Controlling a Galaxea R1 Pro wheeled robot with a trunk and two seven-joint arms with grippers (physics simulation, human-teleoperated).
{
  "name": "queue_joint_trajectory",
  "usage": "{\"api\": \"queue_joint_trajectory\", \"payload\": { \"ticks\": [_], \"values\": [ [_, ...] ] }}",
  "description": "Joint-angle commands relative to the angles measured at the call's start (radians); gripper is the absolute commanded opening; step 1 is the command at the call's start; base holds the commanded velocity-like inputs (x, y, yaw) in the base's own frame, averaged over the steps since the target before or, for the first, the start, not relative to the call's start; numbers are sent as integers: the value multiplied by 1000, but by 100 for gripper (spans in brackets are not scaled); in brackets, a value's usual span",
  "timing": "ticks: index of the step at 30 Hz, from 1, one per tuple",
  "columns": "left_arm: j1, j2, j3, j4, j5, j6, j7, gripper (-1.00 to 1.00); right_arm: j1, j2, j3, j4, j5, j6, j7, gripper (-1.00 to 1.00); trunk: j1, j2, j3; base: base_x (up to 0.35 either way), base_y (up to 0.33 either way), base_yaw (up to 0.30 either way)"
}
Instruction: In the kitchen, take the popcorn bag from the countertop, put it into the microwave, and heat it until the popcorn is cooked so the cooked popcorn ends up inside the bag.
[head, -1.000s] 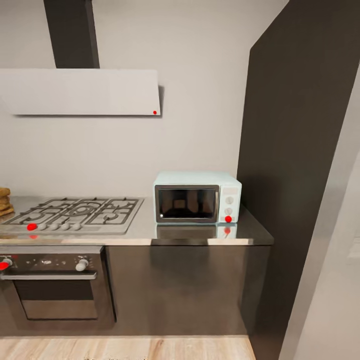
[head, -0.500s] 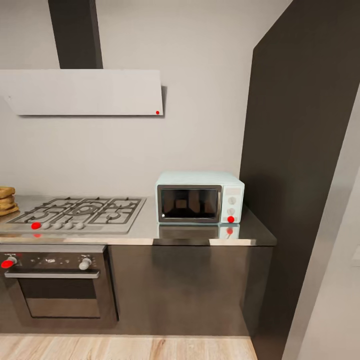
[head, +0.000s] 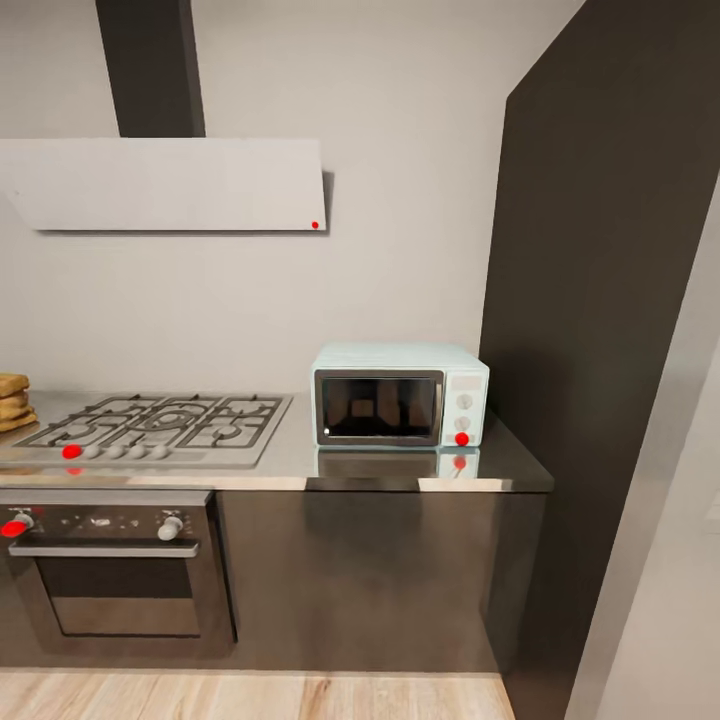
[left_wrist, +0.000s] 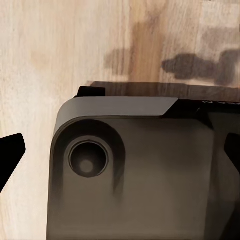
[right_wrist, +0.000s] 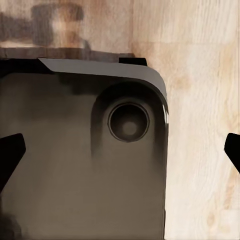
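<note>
Grey wall and a long steel countertop (head: 380, 468) face me, with dark cabinet fronts and a strip of wood floor below. Going from my left: a tan-orange stack is cut off at the picture's edge, resting on the worktop beside the gas hob (head: 160, 425); I take it to be the popcorn bag (head: 14, 400), though too little shows to be sure. Under the hob sits the big dark oven (head: 115, 575). Further right the microwave (head: 400, 395) stands on the worktop with its door closed, close to the tall dark cabinet (head: 590, 330).

Since a second ago the whole scene slid a little to the right and then held steady, so I had turned slightly and have now stopped; nothing on the counter itself moved. I judge that I have yet to reach for the bag, which lies well apart from the microwave.

Both wrist cameras look down at my own dark base over the floor. My left gripper (left_wrist: 120, 155) has its tips spread wide at the picture's edges, holding nothing; my right gripper (right_wrist: 120, 152) is spread the same way, empty
</note>
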Motion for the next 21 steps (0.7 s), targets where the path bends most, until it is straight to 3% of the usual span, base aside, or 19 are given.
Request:
{"api": "queue_joint_trajectory", "payload": {
  "ticks": [1, 14, 21],
  "values": [
    [0, 0, 1, 1, 5, -2, -1, 100, 0, -1, 1, 0, 1, -8, -2, 100, 0, -1, -1, 290, 0, 0],
    [0, 0, 1, 1, 5, -2, -1, 100, 0, -8, 1, 0, 4, -10, -1, 100, 0, -1, -1, 301, 0, 0],
    [0, 0, 1, 1, 5, -2, -1, 100, 0, -7, 1, 0, 4, -10, -1, 100, 0, -1, -1, 50, 0, 0]
  ]
}}
